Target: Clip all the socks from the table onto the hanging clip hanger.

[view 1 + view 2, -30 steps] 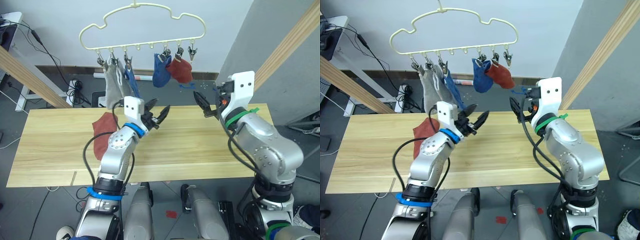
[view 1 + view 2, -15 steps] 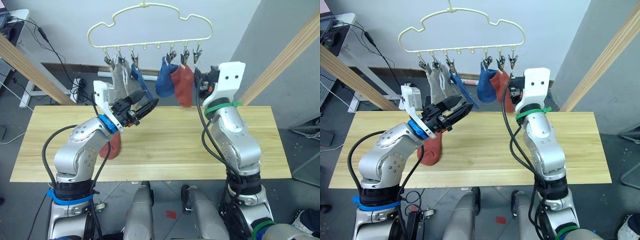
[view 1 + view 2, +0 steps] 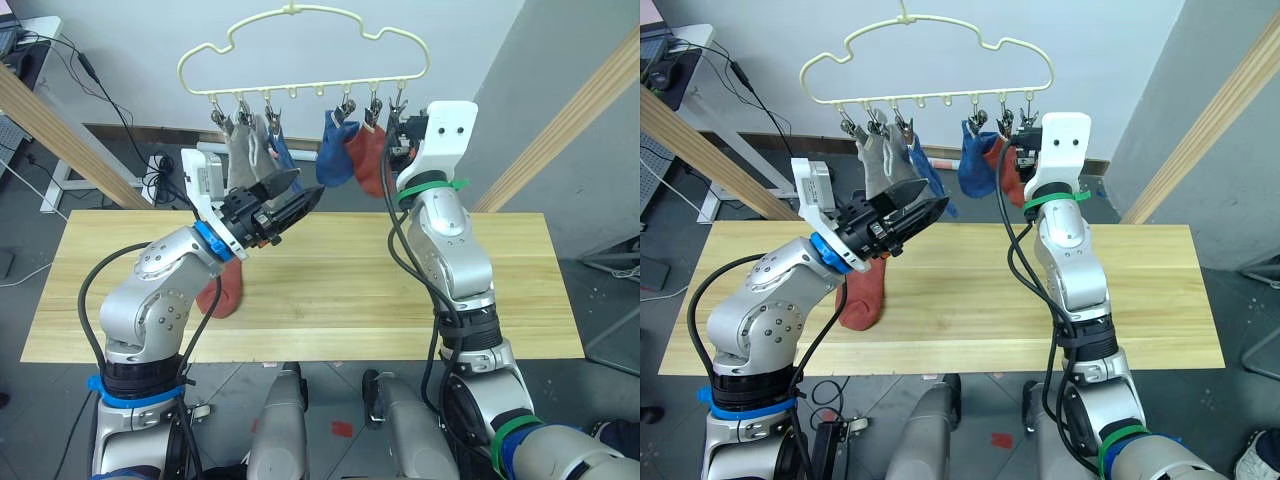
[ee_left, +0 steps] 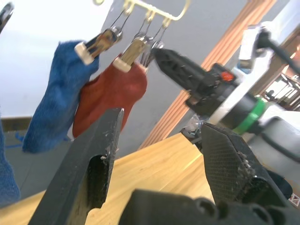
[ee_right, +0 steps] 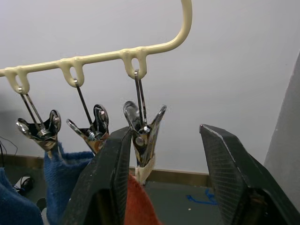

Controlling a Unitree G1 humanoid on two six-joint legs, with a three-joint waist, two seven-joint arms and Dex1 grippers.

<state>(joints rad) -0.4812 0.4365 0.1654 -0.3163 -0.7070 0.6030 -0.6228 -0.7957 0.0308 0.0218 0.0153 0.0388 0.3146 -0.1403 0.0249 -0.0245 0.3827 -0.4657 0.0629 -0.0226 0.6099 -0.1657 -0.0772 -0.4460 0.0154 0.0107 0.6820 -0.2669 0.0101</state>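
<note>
A rust-red sock [image 3: 222, 290] lies on the table [image 3: 330, 300] under the left gripper [image 3: 285, 205], which is open and empty. The clip hanger [image 3: 300, 50] carries five socks. The right gripper [image 5: 164, 164] is open around the last clip [image 5: 143, 136]

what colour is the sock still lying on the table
Rust red; the sock shows best in the right eye view, partly behind the left arm.

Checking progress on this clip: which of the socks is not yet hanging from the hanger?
One rust-red sock. It lies on the table under the left arm, while the grey, blue and other red socks hang clipped on the hanger.
</note>
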